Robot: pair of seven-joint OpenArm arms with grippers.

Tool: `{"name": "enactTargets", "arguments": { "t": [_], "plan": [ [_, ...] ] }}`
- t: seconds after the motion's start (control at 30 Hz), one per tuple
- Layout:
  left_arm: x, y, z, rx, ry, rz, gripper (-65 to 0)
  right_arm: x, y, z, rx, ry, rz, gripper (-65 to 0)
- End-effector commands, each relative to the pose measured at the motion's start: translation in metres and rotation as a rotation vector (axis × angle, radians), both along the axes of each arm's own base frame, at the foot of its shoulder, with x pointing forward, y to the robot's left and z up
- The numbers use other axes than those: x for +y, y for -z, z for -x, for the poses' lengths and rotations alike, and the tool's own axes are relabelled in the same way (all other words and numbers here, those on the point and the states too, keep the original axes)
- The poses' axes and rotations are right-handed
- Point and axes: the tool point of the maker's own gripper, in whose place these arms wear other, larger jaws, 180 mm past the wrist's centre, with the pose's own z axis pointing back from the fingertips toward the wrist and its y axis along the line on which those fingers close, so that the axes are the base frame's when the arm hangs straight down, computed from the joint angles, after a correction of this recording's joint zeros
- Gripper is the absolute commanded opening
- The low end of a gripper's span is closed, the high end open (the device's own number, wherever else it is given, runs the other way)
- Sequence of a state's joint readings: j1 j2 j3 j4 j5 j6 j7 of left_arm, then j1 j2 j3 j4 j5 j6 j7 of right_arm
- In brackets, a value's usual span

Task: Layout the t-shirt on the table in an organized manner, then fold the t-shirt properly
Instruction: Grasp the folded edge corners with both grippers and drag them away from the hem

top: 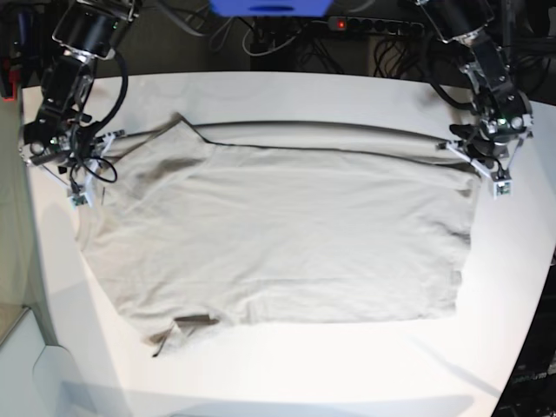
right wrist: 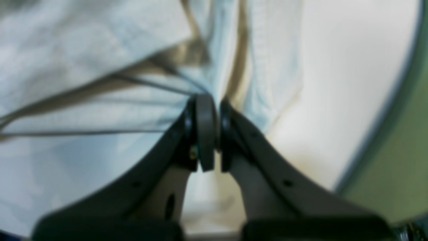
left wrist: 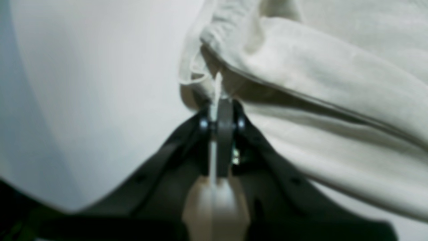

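The left gripper pinches a hem of the light beige-grey cotton t-shirt; the right gripper pinches its opposite edge. The shirt lies spread across the smooth white table.

Background clutter behind the far edge, base view.
Black power strip with a lit red switch at top centre-right, tangled among dark cables; flat blue plastic object cut off by the top edge just left of it; small red item at the far left edge; greenish floor in the right wrist view.
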State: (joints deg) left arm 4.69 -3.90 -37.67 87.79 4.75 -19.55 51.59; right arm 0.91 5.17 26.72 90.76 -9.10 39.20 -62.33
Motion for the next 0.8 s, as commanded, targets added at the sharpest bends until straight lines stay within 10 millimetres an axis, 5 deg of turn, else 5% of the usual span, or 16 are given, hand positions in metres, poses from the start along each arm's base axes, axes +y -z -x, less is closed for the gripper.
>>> {"name": "enactTargets", "arguments": {
  "t": [0.0, 0.2, 0.43, 0.77],
  "plan": [
    [0.012, -0.014, 0.0, -0.005, -0.006, -0.058, -64.5, -0.011, -0.015, -0.007, -0.034, -0.012, 0.048, -65.0],
    [0.014, -0.029, 0.019, 0.02, -0.002, -0.097, -64.5, -0.02, -0.009, 0.019, 0.012, -0.021, 0.082, -65.0],
    [0.016, -0.022, 0.044, 0.069, 0.0, -0.112, -64.5, -0.022, 0.001, 0.039, 0.058, -0.022, 0.084, -65.0],
    [0.013, -0.013, 0.04, 0.049, 0.011, -0.098, -64.5, -0.02, 0.01, 0.057, 0.101, -0.02, 0.078, -65.0]
  ]
}}
